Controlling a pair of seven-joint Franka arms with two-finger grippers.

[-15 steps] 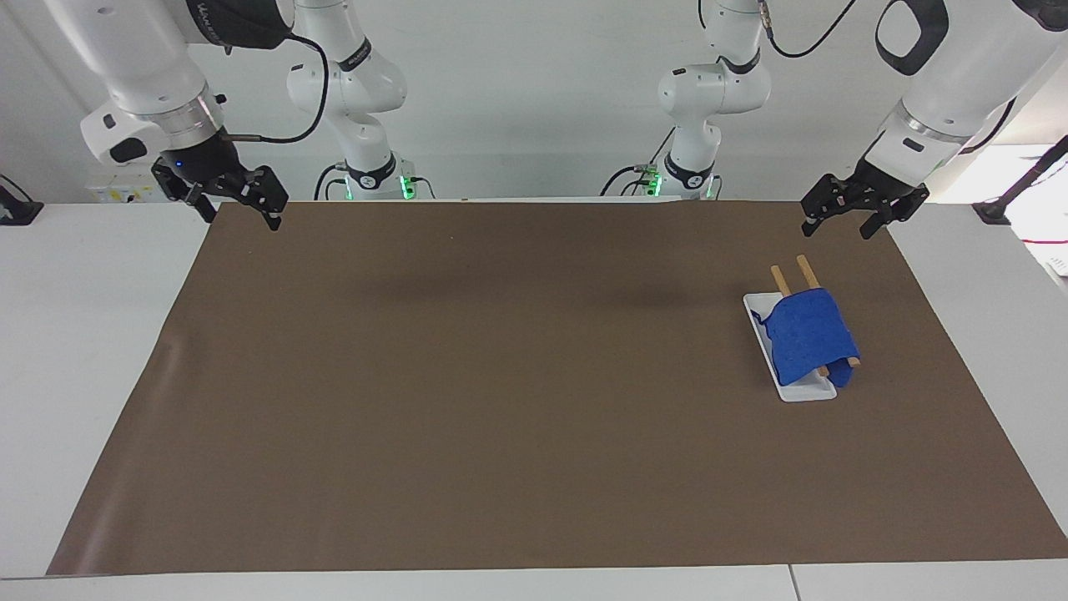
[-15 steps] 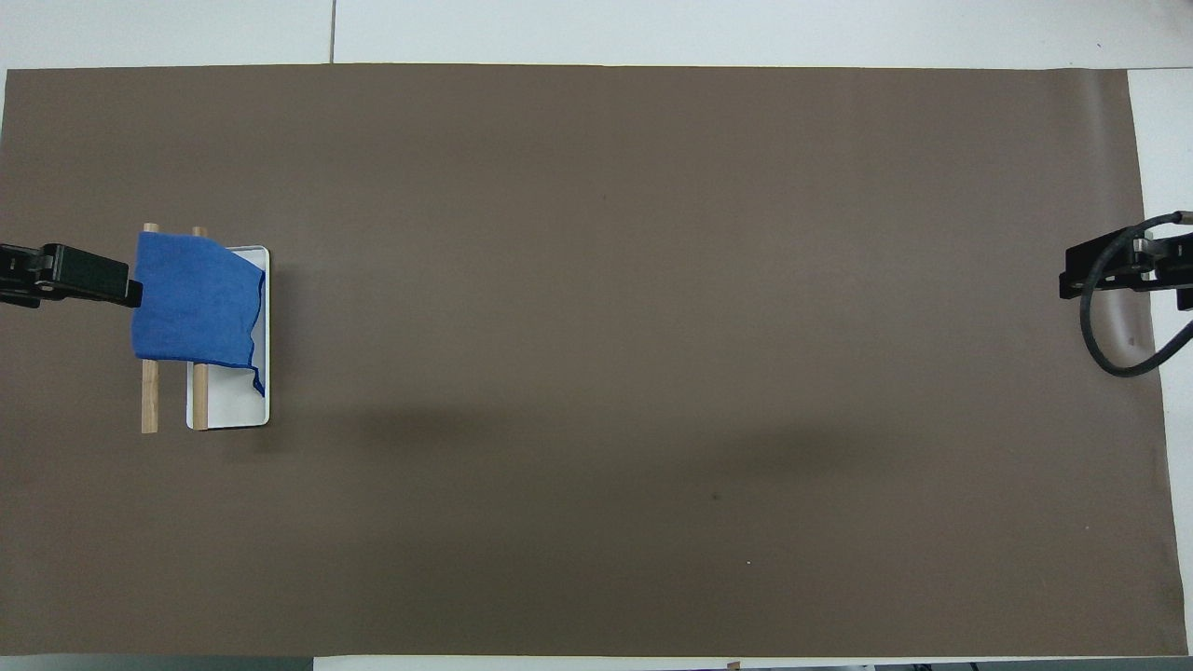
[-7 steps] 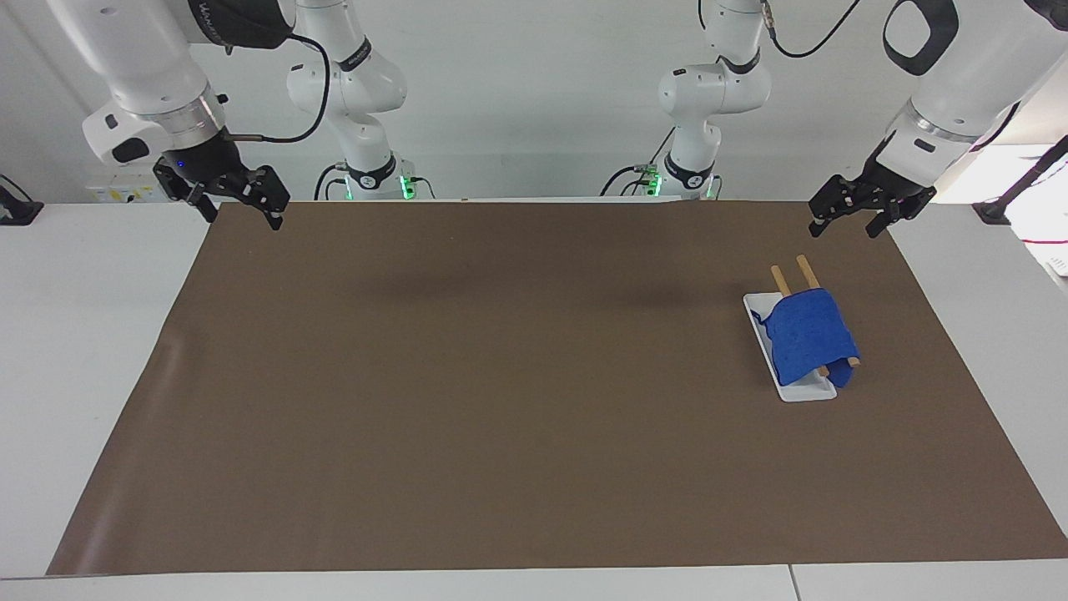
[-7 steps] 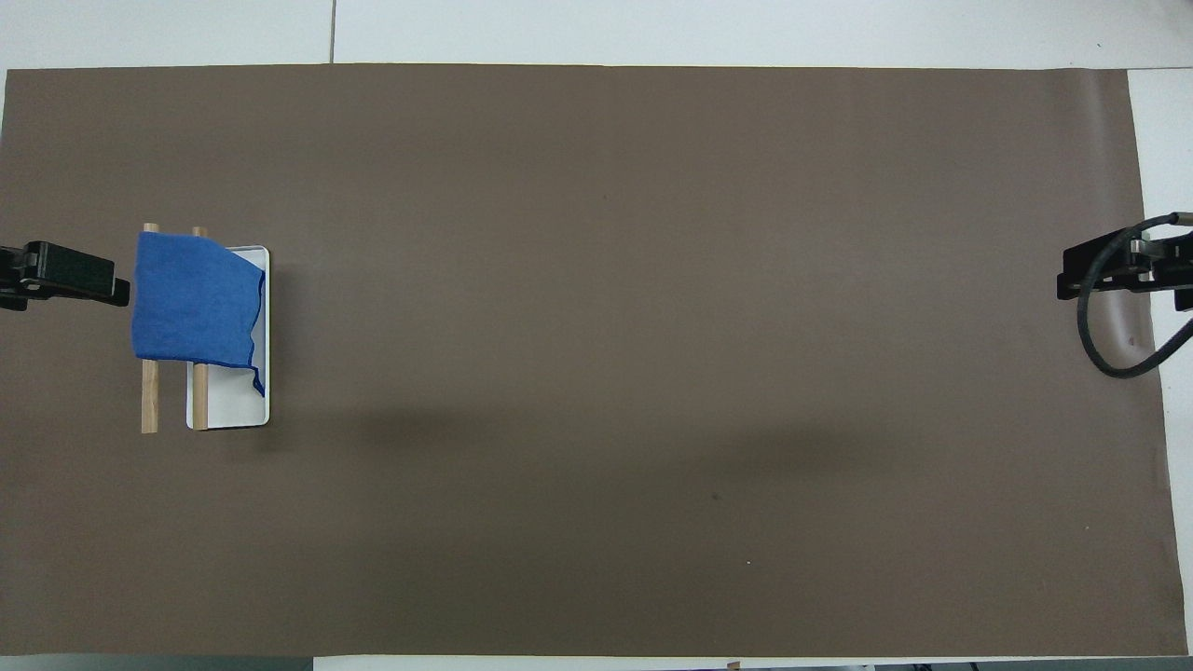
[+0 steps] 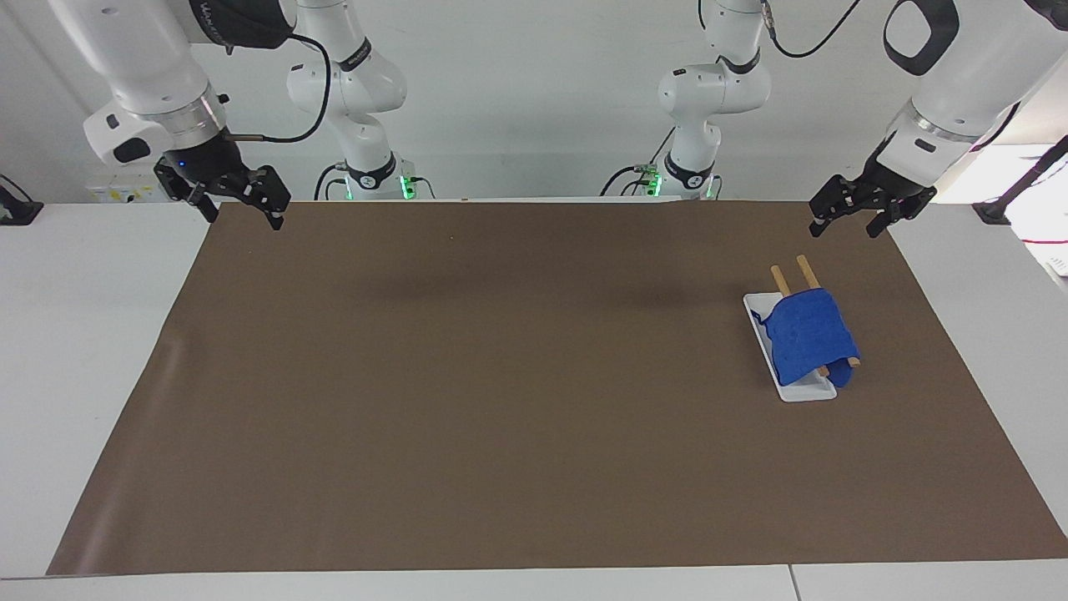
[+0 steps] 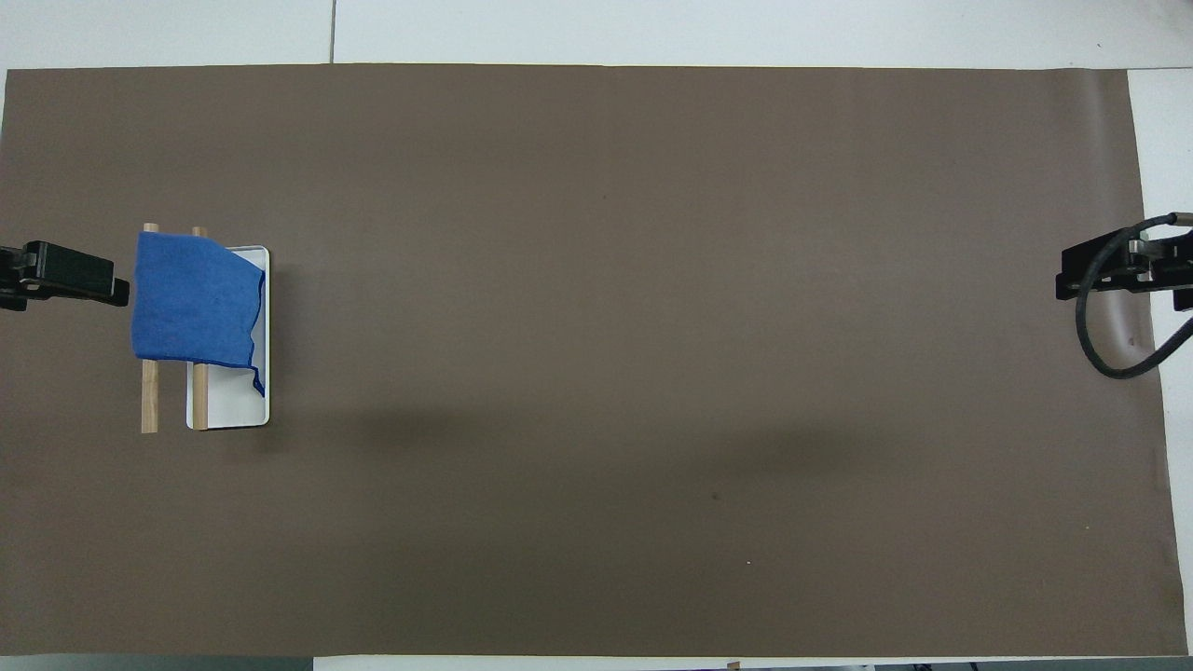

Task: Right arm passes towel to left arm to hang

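Observation:
The blue towel (image 5: 808,338) (image 6: 194,303) hangs draped over two wooden bars (image 5: 805,269) (image 6: 149,401) of a small rack, at the left arm's end of the brown mat. One edge of it trails down into a white tray (image 5: 801,391) (image 6: 228,410) under the bars. My left gripper (image 5: 843,227) (image 6: 93,281) hovers open and empty over the mat's edge, beside the rack and clear of the cloth. My right gripper (image 5: 242,215) (image 6: 1109,270), with its blue wrist light, hangs open and empty over the mat's edge at the right arm's end.
The brown mat (image 5: 501,376) covers most of the white table (image 5: 83,334). Two more white arms (image 5: 359,100) (image 5: 701,92) stand at the robots' edge of the table. A black cable (image 6: 1109,345) loops below the right gripper.
My left gripper has drawn back a little from the towel toward its own end of the table. The towel and the right arm have stayed where they were.

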